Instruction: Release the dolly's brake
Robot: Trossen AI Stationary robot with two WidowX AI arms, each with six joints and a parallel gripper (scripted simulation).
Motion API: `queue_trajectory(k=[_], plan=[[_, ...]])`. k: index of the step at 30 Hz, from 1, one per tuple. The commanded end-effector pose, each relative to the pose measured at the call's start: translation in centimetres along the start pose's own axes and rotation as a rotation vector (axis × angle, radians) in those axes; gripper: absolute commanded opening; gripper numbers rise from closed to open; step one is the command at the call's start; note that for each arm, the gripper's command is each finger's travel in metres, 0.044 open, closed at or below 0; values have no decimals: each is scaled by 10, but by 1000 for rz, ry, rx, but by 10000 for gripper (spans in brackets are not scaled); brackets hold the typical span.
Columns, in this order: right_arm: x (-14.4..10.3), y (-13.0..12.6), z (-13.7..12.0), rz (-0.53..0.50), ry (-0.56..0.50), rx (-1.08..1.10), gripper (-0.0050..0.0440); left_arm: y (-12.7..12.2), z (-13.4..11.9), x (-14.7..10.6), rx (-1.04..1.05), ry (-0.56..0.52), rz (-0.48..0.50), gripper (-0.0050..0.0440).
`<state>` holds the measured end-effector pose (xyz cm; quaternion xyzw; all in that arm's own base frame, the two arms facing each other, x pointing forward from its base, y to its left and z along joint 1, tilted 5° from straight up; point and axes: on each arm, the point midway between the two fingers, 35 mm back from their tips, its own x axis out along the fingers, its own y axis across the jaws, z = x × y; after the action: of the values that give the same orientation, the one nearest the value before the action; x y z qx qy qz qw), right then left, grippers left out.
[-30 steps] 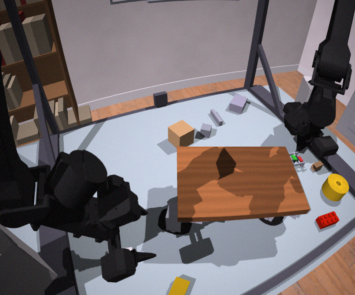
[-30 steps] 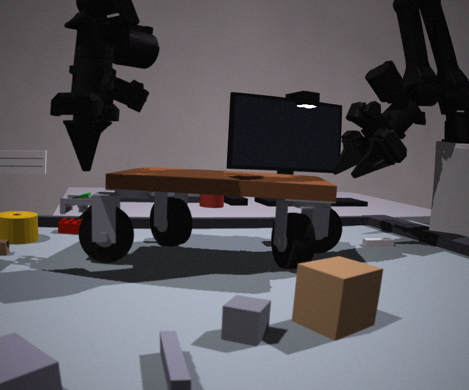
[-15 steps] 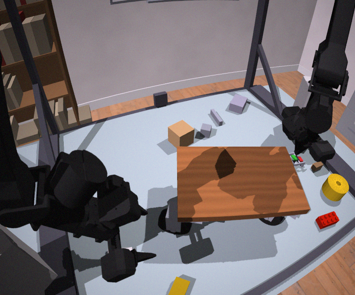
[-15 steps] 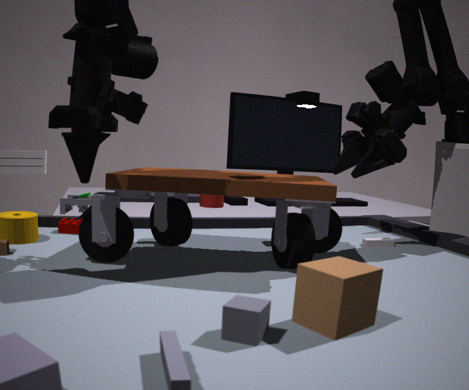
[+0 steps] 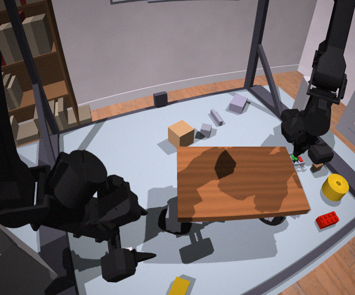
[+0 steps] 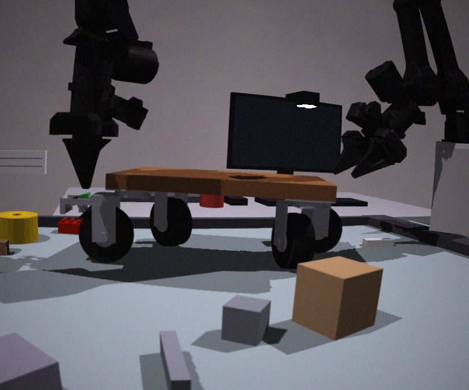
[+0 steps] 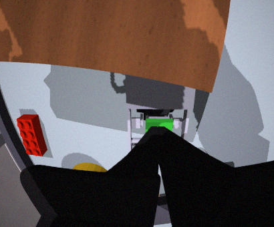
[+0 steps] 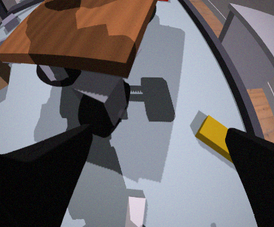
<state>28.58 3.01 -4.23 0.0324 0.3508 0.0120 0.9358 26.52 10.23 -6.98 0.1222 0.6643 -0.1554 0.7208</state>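
Observation:
The dolly has a wooden deck and stands on its black casters on the mat. It also shows in the right wrist view. The brake pedal sticks out at one corner, with a green end and a red end. My left gripper is shut and empty, and points straight down at the green end. Its tip is right above the green end; I cannot tell if they touch. My right gripper is open and empty, low beside the dolly's far end.
A yellow cylinder, a red brick and a small brown block lie near the pedal. A tan cube and purple blocks lie behind the dolly. A yellow flat block and a white block lie below the right gripper.

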Motion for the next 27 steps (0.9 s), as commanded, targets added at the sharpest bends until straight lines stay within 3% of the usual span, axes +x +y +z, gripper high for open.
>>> queue_trajectory(k=[1,17,24,25,27], plan=[[0,0,-1,-1,3,-4,440,-1,1,2,-1,-3,1,-50],[0,0,-1,-1,3,-4,440,-1,2,10,-1,-3,0,-50],[0,0,-1,-1,3,-4,440,6,8,-65,4,-30,27,-50],[0,0,-1,-1,3,-4,440,-1,1,-27,-1,1,-2,-50],[0,0,-1,-1,3,-4,440,-1,1,-27,-1,1,-2,-50]])
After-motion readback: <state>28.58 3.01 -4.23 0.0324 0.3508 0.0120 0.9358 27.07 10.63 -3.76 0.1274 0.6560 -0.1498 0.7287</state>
